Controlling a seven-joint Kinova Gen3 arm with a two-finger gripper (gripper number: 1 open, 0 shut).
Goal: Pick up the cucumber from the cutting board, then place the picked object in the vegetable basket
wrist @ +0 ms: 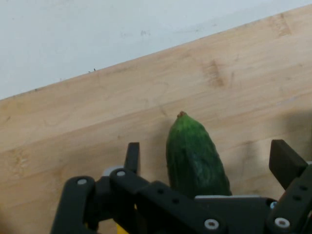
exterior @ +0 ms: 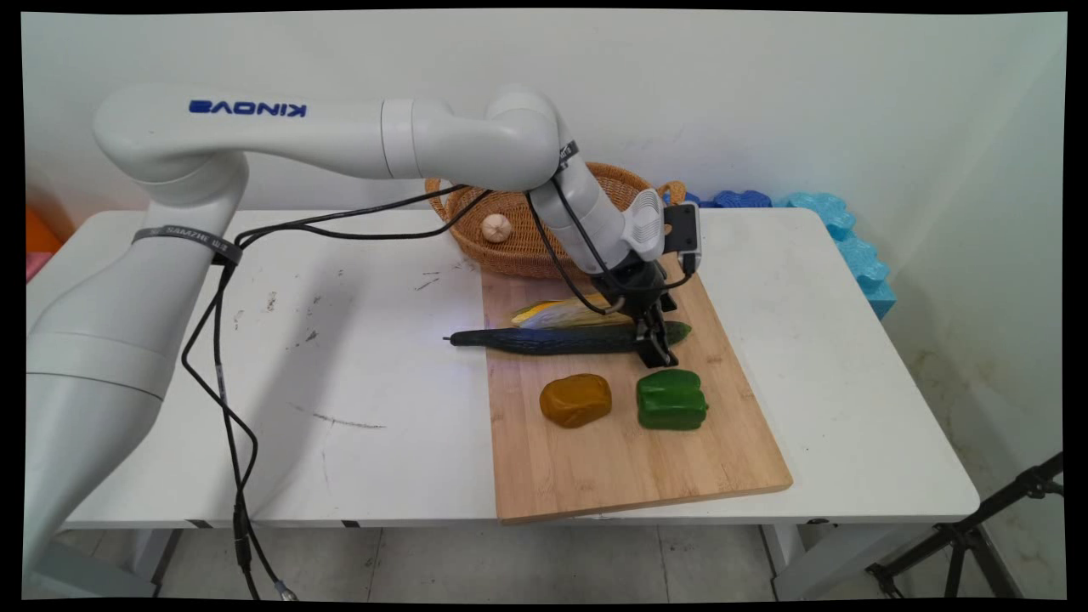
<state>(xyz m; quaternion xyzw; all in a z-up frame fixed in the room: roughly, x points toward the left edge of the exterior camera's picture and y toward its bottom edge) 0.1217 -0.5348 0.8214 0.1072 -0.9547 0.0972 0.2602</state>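
Tool (wrist: 207,163) found released, straddling cucumber (exterior: 561,340) near its right tip (long axis crosswise to jaws), on cutting board (exterior: 629,459).

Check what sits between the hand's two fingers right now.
The cucumber's tip end lies between the open hand's fingers, on the wooden cutting board; the hand view shows gaps either side.

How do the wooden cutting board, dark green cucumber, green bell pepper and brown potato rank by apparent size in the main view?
1. Rectangular wooden cutting board, largest.
2. Long dark green cucumber, longest item on it.
3. Green bell pepper and rounded brown potato: these look alike, so no ranking between them.
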